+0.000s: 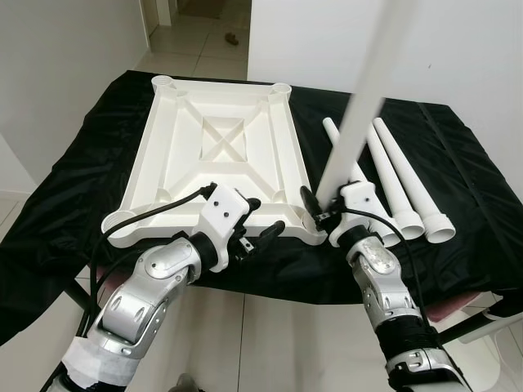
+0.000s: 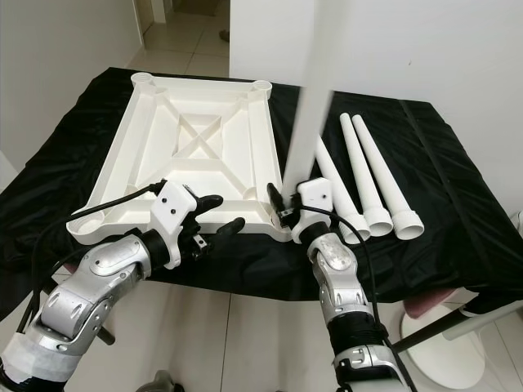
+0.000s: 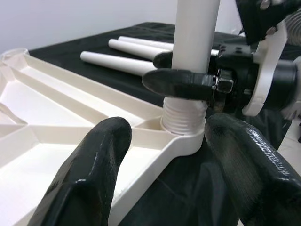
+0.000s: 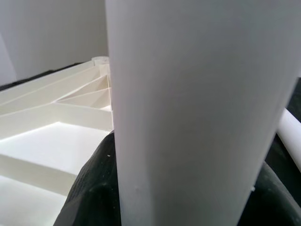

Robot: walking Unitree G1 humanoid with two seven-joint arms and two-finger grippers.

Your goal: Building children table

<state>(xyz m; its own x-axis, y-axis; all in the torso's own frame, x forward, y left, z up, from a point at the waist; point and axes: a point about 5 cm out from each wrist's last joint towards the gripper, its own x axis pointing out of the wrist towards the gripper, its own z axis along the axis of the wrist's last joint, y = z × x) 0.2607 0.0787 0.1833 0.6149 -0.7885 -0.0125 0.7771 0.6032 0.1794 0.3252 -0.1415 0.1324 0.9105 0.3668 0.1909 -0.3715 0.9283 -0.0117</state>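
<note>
the right gripper [image 1: 315,206] is pinching a leg [image 1: 357,114] upright, its threaded end sitting in the near corner socket [image 3: 181,136] of the upturned top [image 1: 221,155] on the tabletop [image 1: 458,175]. the left gripper [image 1: 263,216] is hovering spread beside that corner. a tilted leg is risking crossed threads; turning could shift the unheld top.

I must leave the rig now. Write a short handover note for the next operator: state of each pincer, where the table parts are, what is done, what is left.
Right pincer: shut on the upright leg, its threaded end in the near right corner socket of the tabletop; I cannot tell if it is screwed fully home.
Left pincer: open, at the near edge of the upside-down tabletop, holding nothing.
Three spare legs lie on the black cloth, right of the tabletop.
Done: one leg set in place. Left: finish it, then the other three.
</note>
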